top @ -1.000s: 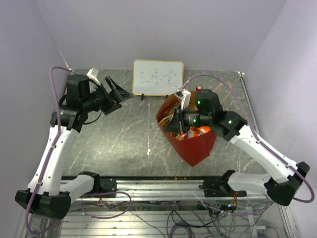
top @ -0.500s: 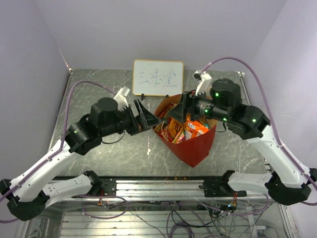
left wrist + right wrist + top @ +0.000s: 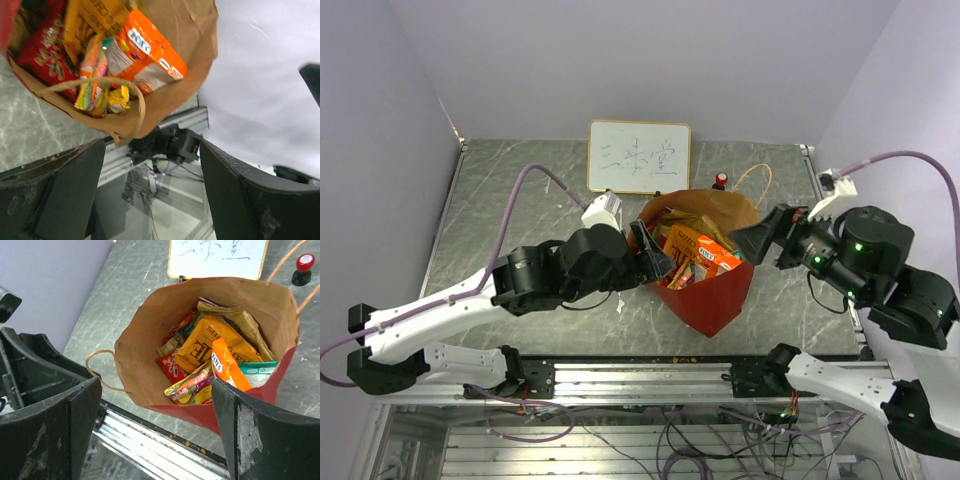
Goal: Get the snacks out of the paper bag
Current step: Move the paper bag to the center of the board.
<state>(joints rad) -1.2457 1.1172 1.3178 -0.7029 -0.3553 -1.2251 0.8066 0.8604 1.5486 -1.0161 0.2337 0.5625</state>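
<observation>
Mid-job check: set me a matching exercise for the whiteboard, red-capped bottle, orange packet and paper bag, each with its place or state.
1. white rectangular whiteboard
2. small red-capped black bottle
3. orange foil snack packet
4. large red paper bag

A. inside the bag
B. mouth open, brown lining showing
C. right of the whiteboard
D. propped upright, farthest back

Pairs: 1-D, 2-C, 3-A, 4-B

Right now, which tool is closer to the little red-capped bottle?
Right. The right tool sits right of the paper bag, nearer the bottle behind it; the left tool is at its left rim, farther off.
</observation>
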